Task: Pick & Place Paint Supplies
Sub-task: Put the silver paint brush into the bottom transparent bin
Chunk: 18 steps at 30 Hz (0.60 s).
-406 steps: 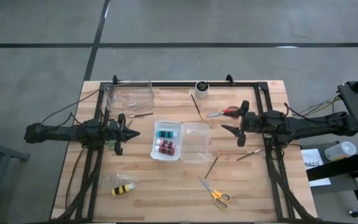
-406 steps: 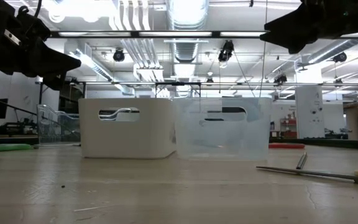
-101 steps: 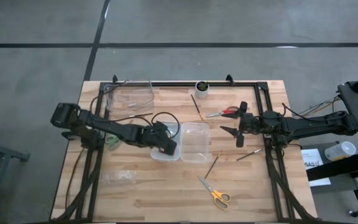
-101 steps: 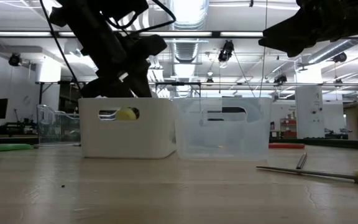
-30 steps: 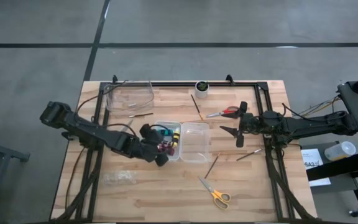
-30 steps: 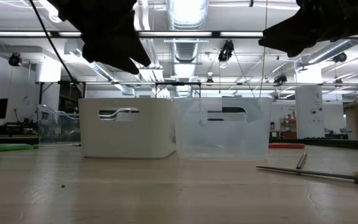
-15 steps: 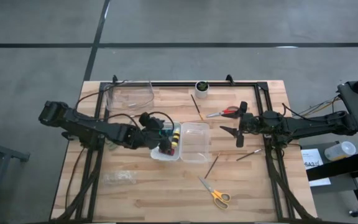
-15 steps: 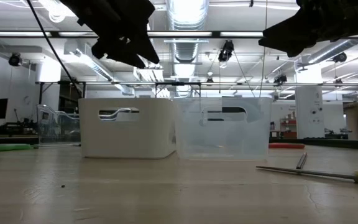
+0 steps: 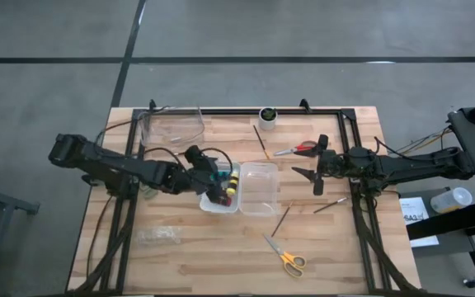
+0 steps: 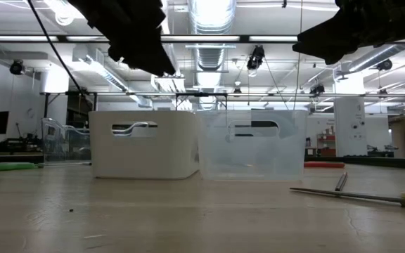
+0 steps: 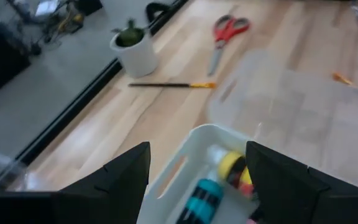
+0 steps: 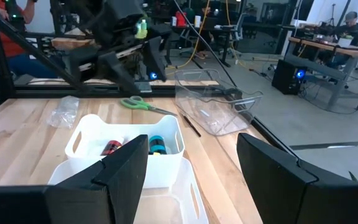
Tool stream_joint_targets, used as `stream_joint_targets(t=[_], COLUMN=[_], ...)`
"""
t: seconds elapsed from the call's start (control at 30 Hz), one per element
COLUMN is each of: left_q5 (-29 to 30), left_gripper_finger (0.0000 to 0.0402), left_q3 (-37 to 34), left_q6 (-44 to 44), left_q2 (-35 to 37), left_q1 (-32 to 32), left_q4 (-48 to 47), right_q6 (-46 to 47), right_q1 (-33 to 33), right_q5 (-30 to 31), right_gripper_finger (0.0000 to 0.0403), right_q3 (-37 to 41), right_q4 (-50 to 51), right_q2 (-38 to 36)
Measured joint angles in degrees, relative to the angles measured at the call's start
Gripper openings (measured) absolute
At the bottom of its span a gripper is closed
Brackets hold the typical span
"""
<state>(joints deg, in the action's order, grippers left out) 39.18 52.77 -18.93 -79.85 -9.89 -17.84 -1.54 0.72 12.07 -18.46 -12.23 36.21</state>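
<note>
Left gripper (image 9: 205,169) hangs over the white bin (image 9: 211,202), fingers (image 11: 117,180) spread wide and empty. Just beyond the fingertips in the left wrist view lie a teal paint bottle (image 11: 204,196) and a yellow-and-black paint bottle (image 11: 232,167), both inside the bin. A red bottle (image 12: 110,147) also shows in there in the right wrist view.

Right gripper (image 9: 315,173) waits high beyond the clear bin (image 9: 259,188), fingers wide, nothing between them. Red-handled scissors (image 9: 298,149) lie on the table near it, beside the fingertips. A thin brush (image 9: 282,221) and the yellow-handled scissors (image 9: 285,259) sit farther off; another brush (image 9: 260,141) lies near the small white pot with a plant (image 9: 267,115).

Judgement: bottles look stowed; flat supplies remain. For the next pick, the red scissors seem best suited to the right arm. Come down with the fingers straddling the narrowest part near the pivot, tips almost touching the wood, since blades lie flat and slip. Lift level, clear the bin wall, release low.
</note>
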Motion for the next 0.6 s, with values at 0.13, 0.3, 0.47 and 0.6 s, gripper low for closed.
stream_joint_targets(t=[0.13, 0.3, 0.47, 0.6], left_q5=[-2.9, -8.8, -14.2, -16.8], left_gripper_finger=[0.0267, 0.0267, 0.0267, 0.0267], left_q3=[-0.6, -3.2, -4.8, -5.3], left_q6=[-3.2, 0.9, 0.5, 1.2], left_q2=[3.2, 6.6, 7.8, 8.2], left_q1=[4.0, 9.6, 15.0, 18.8], left_q4=[-3.2, -1.8, -1.9, -4.2], right_q6=[0.0, 0.0, 0.0, 0.0], right_q1=[0.0, 0.0, 0.0, 0.0], right_q5=[0.0, 0.0, 0.0, 0.0], right_gripper_finger=[0.0244, 0.0244, 0.0244, 0.0244], right_q3=[0.0, 0.0, 0.0, 0.0], right_q4=[0.0, 0.0, 0.0, 0.0], right_q2=[0.0, 0.0, 0.0, 0.0])
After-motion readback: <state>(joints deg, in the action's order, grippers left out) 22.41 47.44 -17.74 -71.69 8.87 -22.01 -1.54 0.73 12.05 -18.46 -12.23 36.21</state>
